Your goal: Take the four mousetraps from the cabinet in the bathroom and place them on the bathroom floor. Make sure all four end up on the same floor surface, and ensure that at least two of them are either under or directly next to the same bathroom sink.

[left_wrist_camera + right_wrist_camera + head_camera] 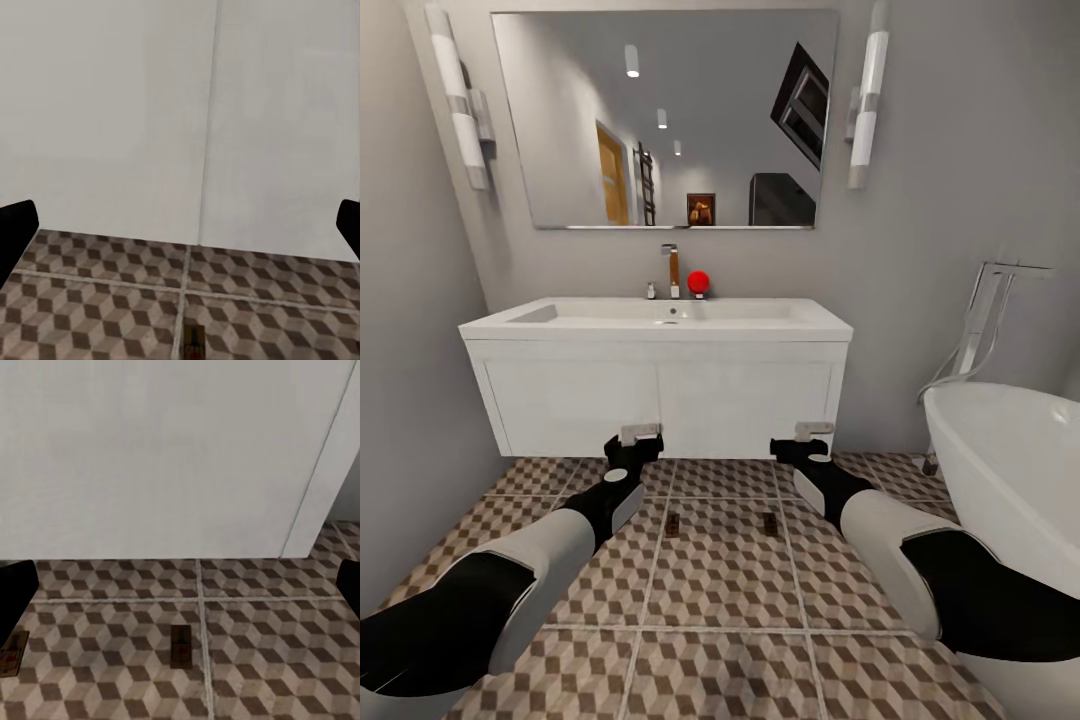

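Two mousetraps lie flat on the cube-patterned bathroom floor point(720, 590) in front of the white vanity, one point(673, 524) left of the other point(769, 522). The sink point(660, 318) sits on top of that vanity. My left gripper point(640, 437) and right gripper point(807, 432) hover low before the vanity front, both open and holding nothing. In the left wrist view one mousetrap point(195, 341) lies below the open gripper point(180, 232). The right wrist view has one mousetrap point(180, 645) centred and another mousetrap point(11, 652) at the edge. The cabinet is in view.
A white bathtub point(1010, 460) with a chrome floor-standing filler point(985, 310) stands close on the right. A grey wall closes the left side. A chrome faucet point(671, 268) and a red ball point(698, 281) sit on the sink, under a large mirror point(670, 120).
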